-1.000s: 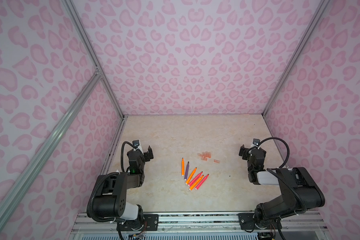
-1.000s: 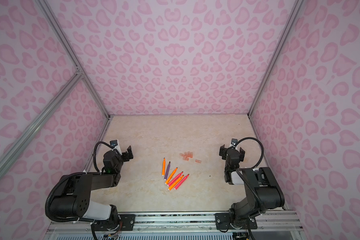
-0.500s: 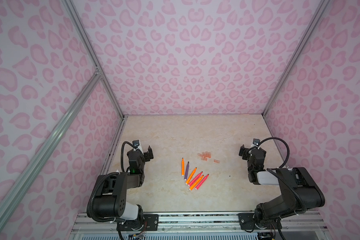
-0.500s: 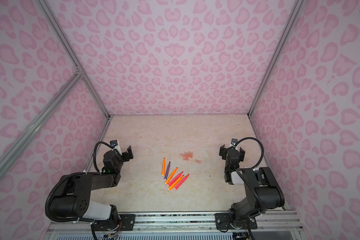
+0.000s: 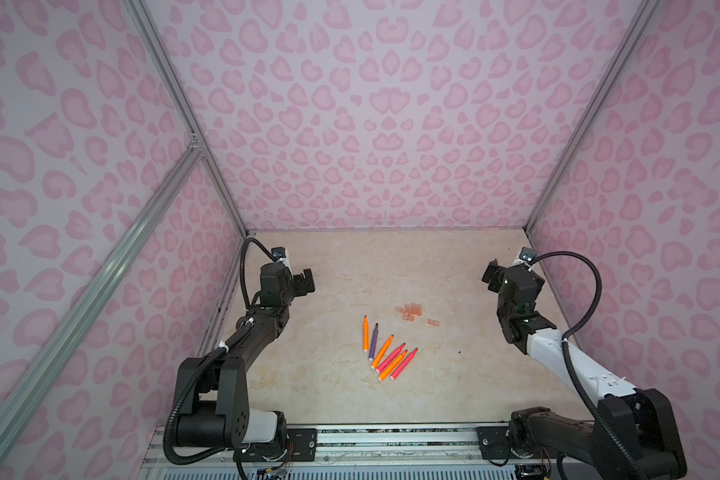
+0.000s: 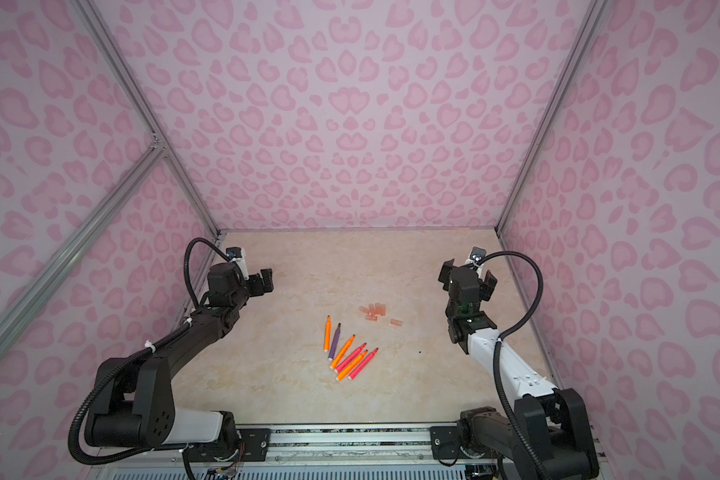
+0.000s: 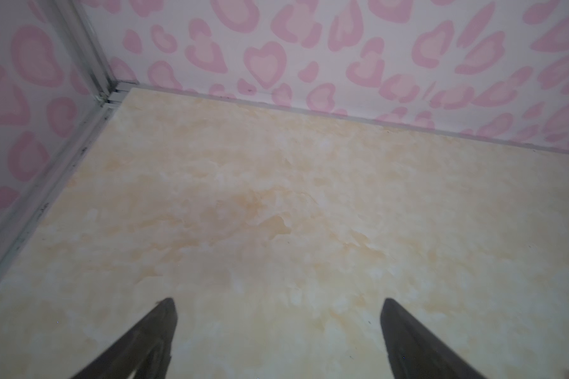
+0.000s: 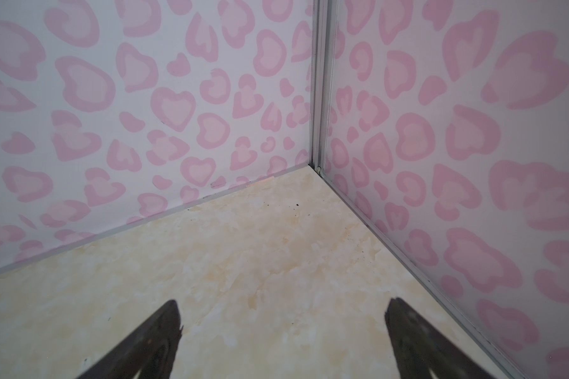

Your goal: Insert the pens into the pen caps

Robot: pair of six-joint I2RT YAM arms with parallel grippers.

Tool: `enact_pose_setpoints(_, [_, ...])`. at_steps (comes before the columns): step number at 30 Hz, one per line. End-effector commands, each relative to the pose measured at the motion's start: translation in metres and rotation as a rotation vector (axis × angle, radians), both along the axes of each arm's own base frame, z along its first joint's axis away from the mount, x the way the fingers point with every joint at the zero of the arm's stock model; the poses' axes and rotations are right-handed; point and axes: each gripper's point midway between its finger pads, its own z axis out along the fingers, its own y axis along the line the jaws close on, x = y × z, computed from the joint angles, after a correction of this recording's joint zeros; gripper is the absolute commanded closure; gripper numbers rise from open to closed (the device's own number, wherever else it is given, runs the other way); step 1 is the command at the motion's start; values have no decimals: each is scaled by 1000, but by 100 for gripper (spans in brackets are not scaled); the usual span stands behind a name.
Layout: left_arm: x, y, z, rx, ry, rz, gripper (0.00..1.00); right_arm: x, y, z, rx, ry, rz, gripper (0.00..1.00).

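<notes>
Several pens [image 5: 382,351] [image 6: 343,351], orange, pink-red and one purple, lie fanned out side by side on the marbled beige table, near its middle front. Just behind them sits a small cluster of translucent pale orange pen caps [image 5: 410,309] [image 6: 376,308], with one cap [image 5: 433,322] lying apart to the right. My left gripper [image 5: 307,281] [image 6: 267,280] [image 7: 278,303] hovers open and empty at the far left, well away from the pens. My right gripper [image 5: 510,268] [image 6: 469,272] [image 8: 283,305] is open and empty at the far right. The left wrist view shows just the edge of the caps in its bottom right corner; the right wrist view shows no pens or caps.
Pink heart-patterned walls [image 5: 375,124] with aluminium frame posts [image 5: 558,166] close in the table [image 5: 371,266] on three sides. The left wrist view faces the back left corner [image 7: 107,95], the right wrist view the back right corner [image 8: 314,164]. A metal rail [image 5: 391,436] runs along the front.
</notes>
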Motion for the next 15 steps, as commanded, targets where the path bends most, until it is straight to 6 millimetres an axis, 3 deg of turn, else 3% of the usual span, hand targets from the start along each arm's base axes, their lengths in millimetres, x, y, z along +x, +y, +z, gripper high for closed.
enact_pose_setpoints(1, [-22, -34, 26, -106, -43, -153, 2, -32, 18, -46, 141, 209, 78, 2])
enact_pose_setpoints(5, [-52, -45, 58, -178, -127, -205, 2, -52, 43, -25, 234, 19, 258, 2])
enact_pose_setpoints(7, [-72, -54, 72, -215, -191, -261, 2, -69, 45, -12, 258, -79, 295, 2])
enact_pose_setpoints(8, [-79, -55, 73, -225, -201, -267, 2, -77, 41, -8, 273, -120, 282, 2])
enact_pose_setpoints(11, [-93, -58, 78, -277, -248, -277, 2, -108, 3, -11, 383, -204, 64, 2])
enact_pose_setpoints(13, [-98, -64, 77, -320, -217, -307, 2, -121, 2, 0, 378, -253, 88, 2])
enact_pose_setpoints(15, [-110, -83, 80, -375, -217, -427, 2, -132, 3, 11, 380, -309, 116, 2])
